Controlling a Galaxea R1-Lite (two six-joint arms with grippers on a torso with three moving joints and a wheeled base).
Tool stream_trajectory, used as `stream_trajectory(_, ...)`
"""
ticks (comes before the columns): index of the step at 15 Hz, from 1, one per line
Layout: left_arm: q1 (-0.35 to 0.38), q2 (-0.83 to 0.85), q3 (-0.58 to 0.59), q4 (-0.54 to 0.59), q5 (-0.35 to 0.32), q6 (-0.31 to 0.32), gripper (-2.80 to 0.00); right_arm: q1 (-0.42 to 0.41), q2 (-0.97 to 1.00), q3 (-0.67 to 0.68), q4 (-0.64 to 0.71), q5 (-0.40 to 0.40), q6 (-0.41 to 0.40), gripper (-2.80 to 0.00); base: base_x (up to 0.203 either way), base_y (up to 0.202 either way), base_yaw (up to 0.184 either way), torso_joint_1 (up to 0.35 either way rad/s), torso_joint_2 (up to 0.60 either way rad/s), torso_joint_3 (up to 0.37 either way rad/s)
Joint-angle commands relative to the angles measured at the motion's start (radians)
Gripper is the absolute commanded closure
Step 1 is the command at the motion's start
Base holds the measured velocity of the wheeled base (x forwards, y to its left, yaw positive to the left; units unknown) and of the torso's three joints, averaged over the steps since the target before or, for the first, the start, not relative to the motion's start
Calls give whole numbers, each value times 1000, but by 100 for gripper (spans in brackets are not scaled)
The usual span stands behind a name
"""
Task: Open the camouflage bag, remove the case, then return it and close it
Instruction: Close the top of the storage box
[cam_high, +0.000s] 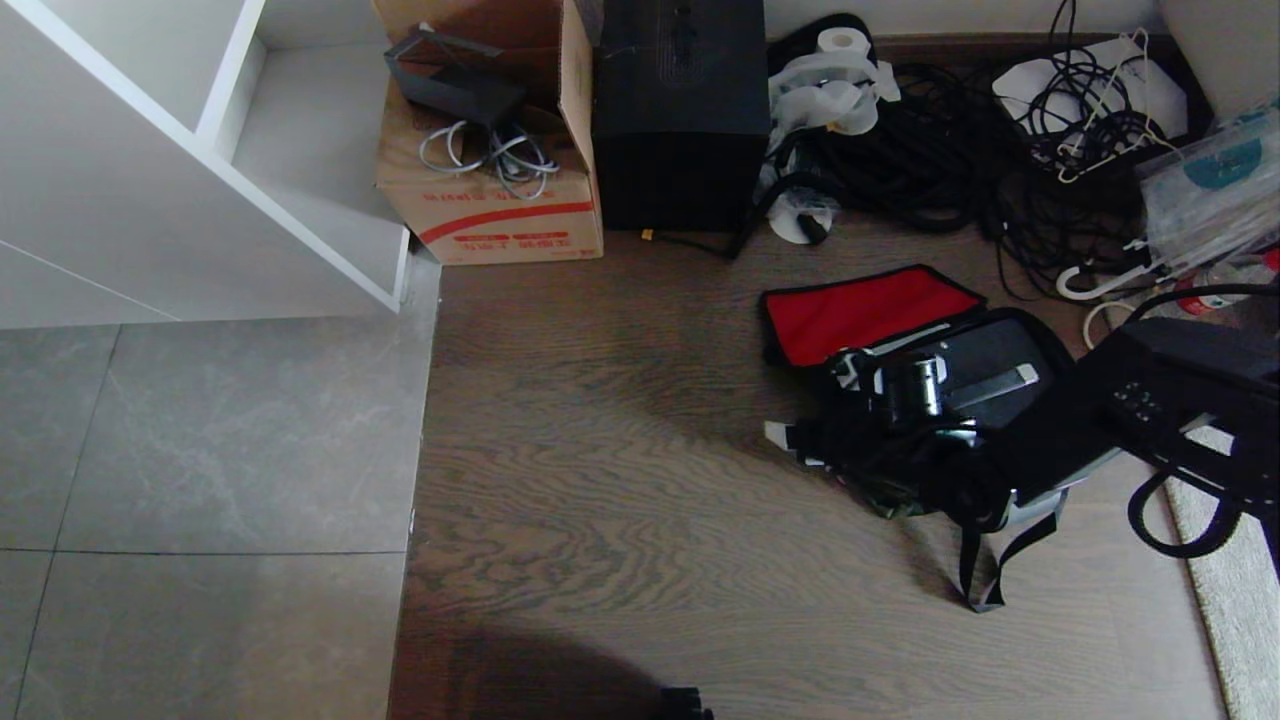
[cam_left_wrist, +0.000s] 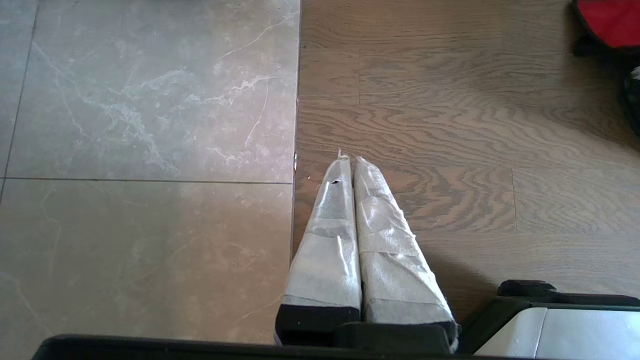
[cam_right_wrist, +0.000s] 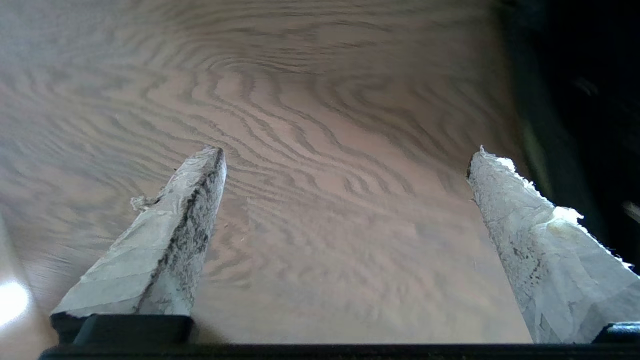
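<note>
Camouflage bag (cam_high: 930, 440) on the wood floor (cam_high: 620, 480), right of centre in the head view, lid flipped back, red lining (cam_high: 865, 310) facing up. Case (cam_high: 985, 365) sitting inside the open bag, dark top and a silver-ended handle showing; black straps (cam_high: 990, 565) trailing toward lower right.

Right end effector (cam_high: 800, 440) low at the bag's left edge, arm reaching in from the right side of the frame. Fingers (cam_right_wrist: 165, 240) spread wide in the right wrist view, only bare wood between them, dark bag fabric along the right edge; pinching nothing.

Left end effector (cam_left_wrist: 352, 165) parked over the tile-to-wood seam, taped fingers pressed together, empty.

Background, upper frame: red-striped cardboard box (cam_high: 495, 200), black upright box (cam_high: 680, 110), tangle of cables (cam_high: 960, 150).
</note>
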Motion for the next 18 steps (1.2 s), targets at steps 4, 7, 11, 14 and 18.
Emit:
stream_trajectory(4, 0, -3, 11, 0, 0, 0, 0, 4, 127, -81, -139, -34, -129, -280, 0, 0, 0, 0, 0, 0)
stream_trajectory(7, 0, -3, 11, 0, 0, 0, 0, -6, 164, -125, -141, -99, -183, -280, 0, 0, 0, 0, 0, 0)
stream_trajectory(11, 0, -3, 11, 0, 0, 0, 0, -45, 176, -125, -142, -101, -249, -280, 0, 0, 0, 0, 0, 0)
stream_trajectory(14, 0, -3, 11, 0, 0, 0, 0, -56, 181, -122, -144, -108, -274, -280, 0, 0, 0, 0, 0, 0)
stream_trajectory(18, 0, -3, 11, 0, 0, 0, 0, -57, 207, -123, -140, -108, -276, -280, 0, 0, 0, 0, 0, 0)
